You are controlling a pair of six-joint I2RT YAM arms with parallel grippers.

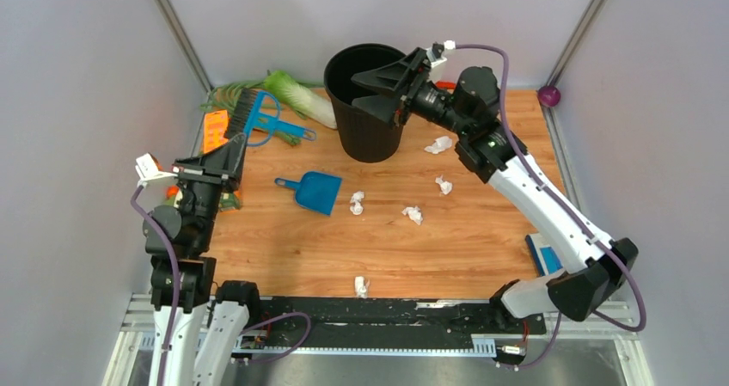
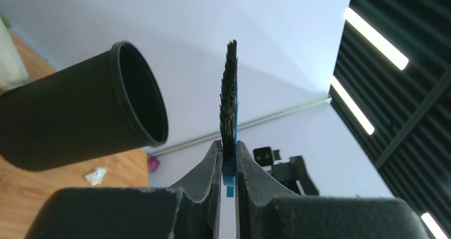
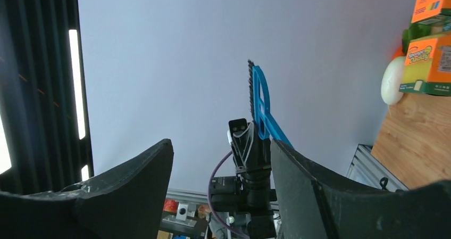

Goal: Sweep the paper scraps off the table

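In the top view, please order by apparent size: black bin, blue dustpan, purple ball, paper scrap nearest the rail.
1. black bin
2. blue dustpan
3. purple ball and paper scrap: about equally small, so I do not rank them.

Five paper scraps (image 1: 413, 215): small crumpled white wads, all lying loose on the counter (image 1: 284, 248), none touching another. Two sit mid-counter, near each other. Two lie further back on the right side. One sits alone at the near edge, just beside the black rail (image 1: 413, 310). The counter is flat, light-brown wood-grain planks.
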